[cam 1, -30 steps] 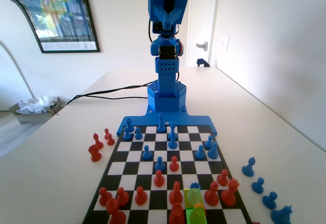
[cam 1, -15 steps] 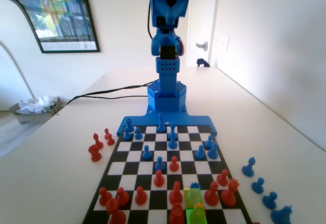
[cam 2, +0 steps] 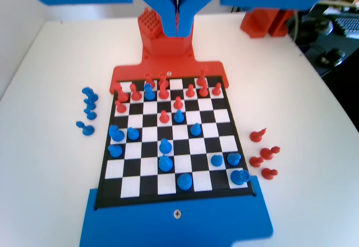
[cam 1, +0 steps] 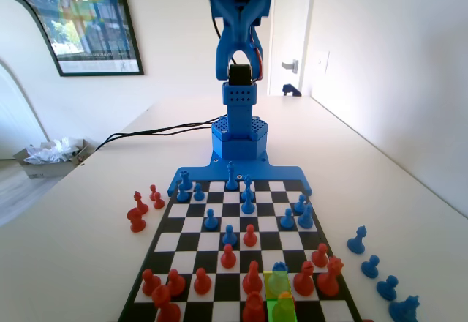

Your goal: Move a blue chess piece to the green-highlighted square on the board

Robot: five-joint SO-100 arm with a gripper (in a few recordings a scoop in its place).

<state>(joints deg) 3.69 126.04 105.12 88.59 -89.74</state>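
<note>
The blue chess piece [cam 1: 278, 280] stands upright, long axis vertical, at the lower middle of the fixed view on a yellow-tinted square of the board [cam 1: 191, 223], just above the green-highlighted square [cam 1: 282, 311] at the bottom edge. Red pieces flank it closely at left and right. In the wrist view the gripper [cam 2: 177, 11] hangs at top centre, jaws pressed together and holding nothing, well apart from the piece [cam 2: 149, 91] in the board's upper rows.
</note>
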